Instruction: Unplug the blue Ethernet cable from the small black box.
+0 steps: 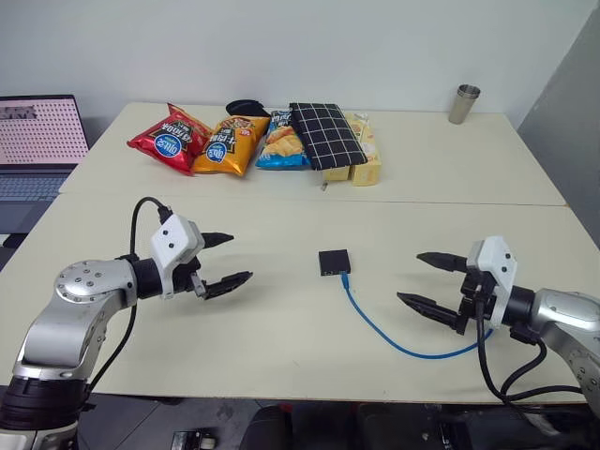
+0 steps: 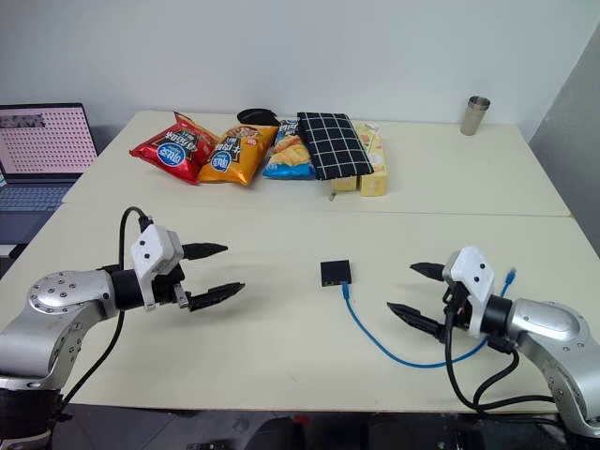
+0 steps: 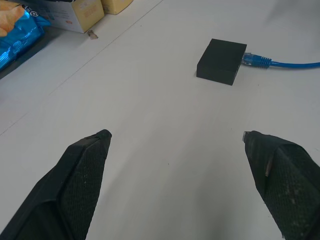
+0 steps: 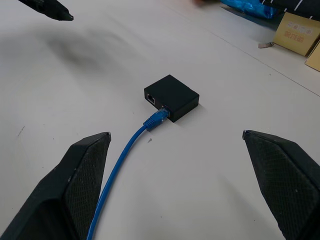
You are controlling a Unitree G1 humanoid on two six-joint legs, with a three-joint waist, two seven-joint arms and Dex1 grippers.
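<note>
Blue Ethernet cable (image 4: 150,122) sits plugged into the unlabelled small black box (image 4: 172,96)

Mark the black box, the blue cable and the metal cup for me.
small black box (image 4: 172,95): right wrist view, middle of its top face.
blue Ethernet cable (image 4: 118,162): right wrist view, on the cord below the plug.
metal cup (image 1: 463,103): left eye view, its side wall.

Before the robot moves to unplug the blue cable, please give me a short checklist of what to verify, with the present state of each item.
1. Blue Ethernet cable plugged into the small black box: ok, plug seated.
2. Left gripper open and holding nothing: ok.
3. Right gripper open and holding nothing: ok.
4. Table bare but for the cable between both grippers and the box: ok.
5. Cable slack lies free, under nothing: ok.
6. Plug's latch tab reachable: cannot tell.
</note>
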